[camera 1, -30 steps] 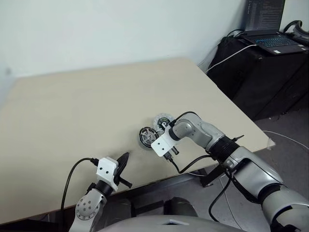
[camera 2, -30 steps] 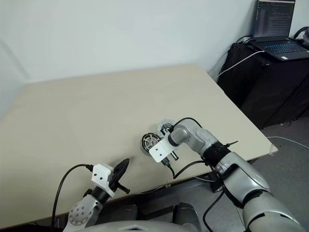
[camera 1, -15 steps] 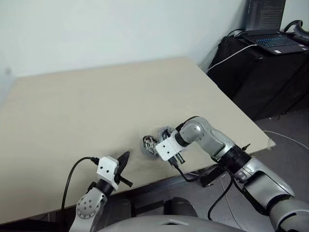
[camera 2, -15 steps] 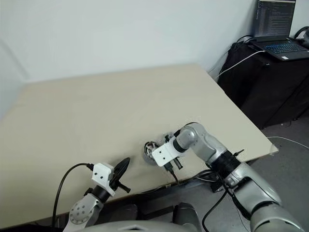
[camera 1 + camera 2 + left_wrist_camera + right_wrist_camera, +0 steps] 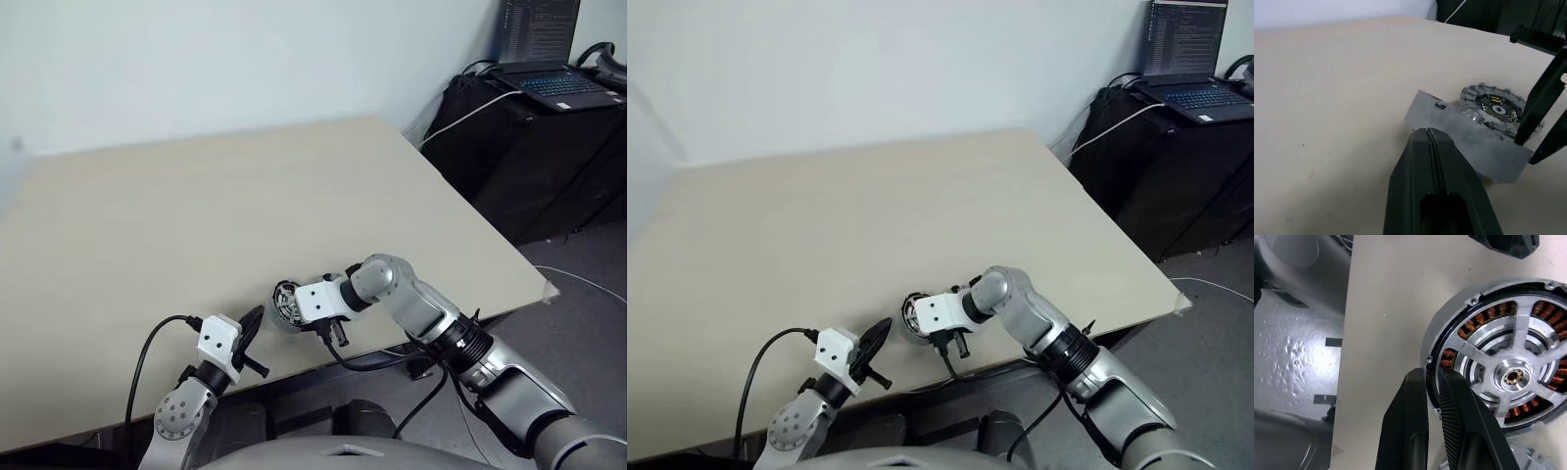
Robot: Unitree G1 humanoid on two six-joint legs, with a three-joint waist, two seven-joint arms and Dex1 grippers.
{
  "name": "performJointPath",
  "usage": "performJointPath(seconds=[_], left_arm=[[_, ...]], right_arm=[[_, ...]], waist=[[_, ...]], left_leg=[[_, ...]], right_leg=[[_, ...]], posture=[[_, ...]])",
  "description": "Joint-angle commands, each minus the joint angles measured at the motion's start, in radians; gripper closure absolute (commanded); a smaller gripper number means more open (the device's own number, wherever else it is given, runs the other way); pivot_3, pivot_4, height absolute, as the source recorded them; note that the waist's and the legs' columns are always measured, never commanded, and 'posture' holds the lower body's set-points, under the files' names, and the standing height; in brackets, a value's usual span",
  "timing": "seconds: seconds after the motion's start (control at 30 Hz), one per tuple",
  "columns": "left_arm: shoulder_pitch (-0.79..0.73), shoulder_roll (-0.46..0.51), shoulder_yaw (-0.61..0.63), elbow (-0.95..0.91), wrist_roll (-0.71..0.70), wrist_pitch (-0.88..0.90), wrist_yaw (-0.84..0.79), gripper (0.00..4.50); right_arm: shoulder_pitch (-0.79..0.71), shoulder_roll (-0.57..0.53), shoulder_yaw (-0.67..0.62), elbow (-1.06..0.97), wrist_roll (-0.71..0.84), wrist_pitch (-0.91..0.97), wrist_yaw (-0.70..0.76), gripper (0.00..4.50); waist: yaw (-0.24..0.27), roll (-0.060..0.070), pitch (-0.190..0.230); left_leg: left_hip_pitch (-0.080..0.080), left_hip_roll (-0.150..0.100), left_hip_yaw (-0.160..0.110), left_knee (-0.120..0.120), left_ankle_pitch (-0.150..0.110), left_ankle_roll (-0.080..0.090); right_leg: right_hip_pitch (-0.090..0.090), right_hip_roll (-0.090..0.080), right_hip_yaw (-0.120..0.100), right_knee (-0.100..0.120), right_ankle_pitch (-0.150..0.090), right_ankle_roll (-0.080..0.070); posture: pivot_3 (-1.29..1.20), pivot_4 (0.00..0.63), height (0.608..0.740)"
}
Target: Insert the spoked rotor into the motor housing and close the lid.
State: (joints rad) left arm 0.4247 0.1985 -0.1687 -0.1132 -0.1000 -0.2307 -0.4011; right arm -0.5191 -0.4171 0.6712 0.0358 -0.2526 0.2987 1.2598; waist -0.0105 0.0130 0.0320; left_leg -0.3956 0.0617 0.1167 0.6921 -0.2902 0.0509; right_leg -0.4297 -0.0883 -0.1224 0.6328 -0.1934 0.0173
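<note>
motor housing [image 5: 1498, 372] pinched by right claw [image 5: 1432, 377] | lid [image 5: 1492, 108] beside | laptop [image 5: 549, 78] afar

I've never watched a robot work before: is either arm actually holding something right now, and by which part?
The right gripper pinches the rim of the round copper-wound motor housing, the silver spoked rotor sitting inside. The left gripper is shut on nothing.
</note>
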Motion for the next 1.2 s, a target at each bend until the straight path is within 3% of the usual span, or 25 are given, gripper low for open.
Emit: performJointPath(seconds=[0.03, 0.17, 0.4, 0.63, 0.73, 0.9, 1.03, 1.2], left_arm=[[0.001, -0.002, 0.002, -0.014, -0.005, -0.027, -0.001, 4.5], [0.005, -0.002, 0.004, -0.017, -0.004, -0.029, 0.001, 4.5], [0.009, -0.003, 0.003, -0.023, -0.004, -0.024, 0.005, 4.5], [0.008, -0.004, -0.007, -0.057, -0.004, 0.005, 0.009, 4.5], [0.01, -0.002, -0.007, -0.065, -0.006, 0.01, 0.007, 4.5], [0.015, 0.008, -0.001, -0.061, -0.009, 0.005, -0.002, 4.5], [0.022, 0.02, 0.006, -0.044, -0.006, -0.012, -0.012, 4.5], [0.028, 0.032, 0.011, -0.028, -0.006, -0.031, -0.023, 4.5]], right_arm=[[-0.025, 0.007, -0.001, 0.003, -0.008, -0.002, -0.018, 4.38], [-0.037, 0.02, 0.007, 0.029, -0.018, -0.002, -0.04, 4.38], [-0.047, 0.082, -0.037, 0.039, 0.024, 0.008, -0.099, 2.26], [-0.048, 0.156, -0.11, -0.018, 0.112, 0.072, -0.15, 2.26], [-0.049, 0.2, -0.148, -0.025, 0.134, 0.099, -0.216, 2.81], [-0.054, 0.266, -0.228, -0.019, 0.138, 0.133, -0.379, 4.37], [-0.038, 0.204, -0.23, -0.023, 0.032, 0.06, -0.519, 4.45], [0.089, 0.084, -0.243, -0.121, -0.078, 0.03, -0.65, 4.45]], waist=[[0.0, 0.0, 0.0], [0.0, 0.0, 0.0], [-0.001, 0.0, 0.0], [-0.001, 0.0, 0.0], [-0.001, 0.0, 0.0], [-0.001, 0.0, 0.0], [0.0, 0.0, 0.0], [0.0, -0.001, -0.001]], left_leg=[[0.0, 0.0, 0.0, 0.0, 0.0, 0.0], [0.0, 0.0, 0.0, 0.0, 0.0, 0.0], [0.0, 0.0, 0.0, 0.001, 0.0, -0.001], [0.0, 0.001, 0.0, 0.001, 0.0, -0.001], [0.0, 0.001, 0.0, 0.001, -0.001, -0.001], [0.0, 0.001, 0.0, 0.001, -0.001, -0.001], [0.0, 0.0, 0.0, 0.001, -0.001, -0.001], [-0.001, -0.001, 0.0, 0.0, -0.001, -0.001]], right_leg=[[0.0, 0.0, 0.0, 0.0, 0.0, 0.0], [0.0, 0.0, 0.0, 0.0, 0.0, 0.0], [0.0, 0.0, 0.0, 0.001, 0.0, 0.0], [0.0, 0.0, 0.0, 0.001, 0.0, 0.0], [0.0, 0.0, 0.0, 0.001, 0.0, 0.0], [0.0, 0.0, 0.0, 0.002, 0.0, 0.0], [0.0, 0.0, 0.0, 0.001, 0.0, 0.0], [-0.001, -0.002, 0.0, 0.0, 0.0, 0.0]], posture=[[0.0, 0.0, 0.74], [0.0, 0.0, 0.74], [0.0, 0.0, 0.74], [0.0, 0.0, 0.74], [0.0, 0.0, 0.74], [0.0, 0.0, 0.74], [0.0, 0.0, 0.74], [0.0, 0.0, 0.74]])
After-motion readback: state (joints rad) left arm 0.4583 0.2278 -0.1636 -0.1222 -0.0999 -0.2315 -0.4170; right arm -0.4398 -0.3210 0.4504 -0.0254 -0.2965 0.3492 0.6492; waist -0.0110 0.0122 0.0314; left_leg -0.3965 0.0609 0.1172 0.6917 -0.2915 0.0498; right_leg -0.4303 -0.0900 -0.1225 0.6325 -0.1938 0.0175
